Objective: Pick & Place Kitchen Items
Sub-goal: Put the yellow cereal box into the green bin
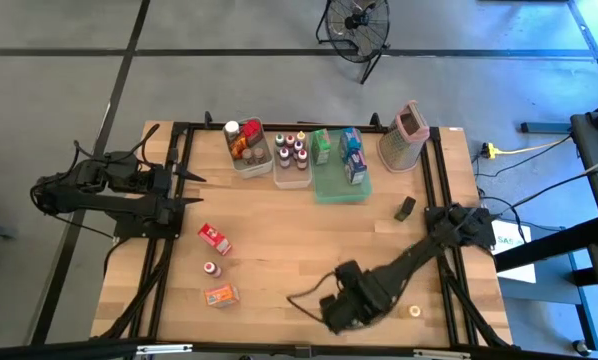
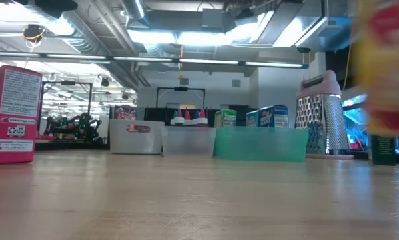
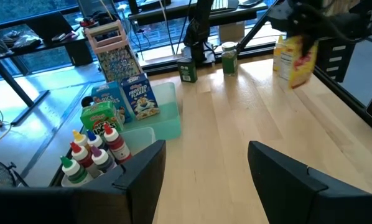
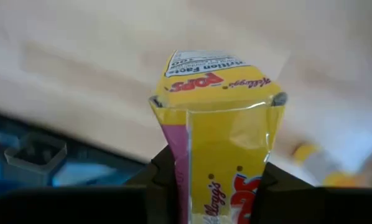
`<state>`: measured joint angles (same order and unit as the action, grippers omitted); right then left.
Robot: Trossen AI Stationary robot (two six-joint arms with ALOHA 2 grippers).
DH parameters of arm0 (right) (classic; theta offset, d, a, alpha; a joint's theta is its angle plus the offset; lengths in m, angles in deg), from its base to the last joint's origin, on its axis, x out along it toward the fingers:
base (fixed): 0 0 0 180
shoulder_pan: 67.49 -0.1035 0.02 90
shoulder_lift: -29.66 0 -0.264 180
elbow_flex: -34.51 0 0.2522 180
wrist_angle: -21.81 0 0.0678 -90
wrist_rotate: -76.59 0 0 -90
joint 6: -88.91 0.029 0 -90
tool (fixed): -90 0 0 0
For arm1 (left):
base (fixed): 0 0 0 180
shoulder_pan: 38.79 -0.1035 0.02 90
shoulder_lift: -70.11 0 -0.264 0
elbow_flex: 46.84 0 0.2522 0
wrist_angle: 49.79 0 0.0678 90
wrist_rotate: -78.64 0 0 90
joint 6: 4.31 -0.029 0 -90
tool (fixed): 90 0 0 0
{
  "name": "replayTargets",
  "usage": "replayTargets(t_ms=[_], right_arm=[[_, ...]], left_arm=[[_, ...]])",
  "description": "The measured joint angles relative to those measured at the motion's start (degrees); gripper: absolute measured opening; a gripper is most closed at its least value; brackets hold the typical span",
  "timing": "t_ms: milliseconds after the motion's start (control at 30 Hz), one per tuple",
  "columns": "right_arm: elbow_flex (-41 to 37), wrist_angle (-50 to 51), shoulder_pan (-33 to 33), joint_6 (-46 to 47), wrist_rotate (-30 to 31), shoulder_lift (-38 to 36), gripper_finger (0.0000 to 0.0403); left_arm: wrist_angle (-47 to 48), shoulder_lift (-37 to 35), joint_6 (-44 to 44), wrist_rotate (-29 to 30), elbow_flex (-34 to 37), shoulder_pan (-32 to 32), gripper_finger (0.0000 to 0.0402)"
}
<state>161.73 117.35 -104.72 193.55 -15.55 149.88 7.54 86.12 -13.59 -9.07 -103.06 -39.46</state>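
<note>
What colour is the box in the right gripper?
Yellow with red lettering; the cereal box shows best in the right wrist view.

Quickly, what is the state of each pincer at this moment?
Left pincer: open, holding nothing, at the table's left edge.
Right pincer: closed on a yellow cereal box, near the table's front edge.

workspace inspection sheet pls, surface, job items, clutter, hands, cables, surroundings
surface: wooden table, bare in the middle.
job's things: yellow cereal box in the right hand; red box, small bottle and orange packet loose at front left; bottles in two clear bins; small boxes in the green tray.
clutter: box grater at the back right.
grippers: left hand open at the table's left edge; right hand shut on the cereal box near the front edge.
cables: yellow cable on the floor, right.
surroundings: fan behind the table.
</note>
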Motion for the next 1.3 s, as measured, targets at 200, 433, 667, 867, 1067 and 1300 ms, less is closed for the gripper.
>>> replayTargets(t_ms=[200, 433, 667, 867, 1067, 1300], right_arm=[[3.36, 7.76, 8.43, -8.61, 3.98, -0.38, 0.0090], [3.40, 6.76, 19.60, -21.78, 7.21, -1.85, 0.0090], [7.99, 8.25, 26.72, -32.26, 8.94, -2.81, 0.0090], [16.06, 8.23, 33.03, -40.65, 12.55, -3.52, 0.0090], [19.87, 8.24, 40.36, -47.82, 12.16, -3.50, 0.0090], [20.10, 8.24, 46.91, -52.18, 12.85, -5.16, 0.0090]], left_arm=[[0.42, 0.00, 0.04, 0.00, 0.00, -0.02, 0.0224], [1.40, -0.01, 0.11, -0.02, 0.00, -0.02, 0.0224], [1.62, -0.01, 0.14, -1.75, 0.00, -0.02, 0.0224], [1.49, -0.01, 0.13, -3.90, 0.00, -0.01, 0.0224], [1.56, 0.00, 0.14, -3.90, 0.00, -0.02, 0.0224], [1.68, 0.00, 0.42, -3.91, 0.00, -0.02, 0.0224]])
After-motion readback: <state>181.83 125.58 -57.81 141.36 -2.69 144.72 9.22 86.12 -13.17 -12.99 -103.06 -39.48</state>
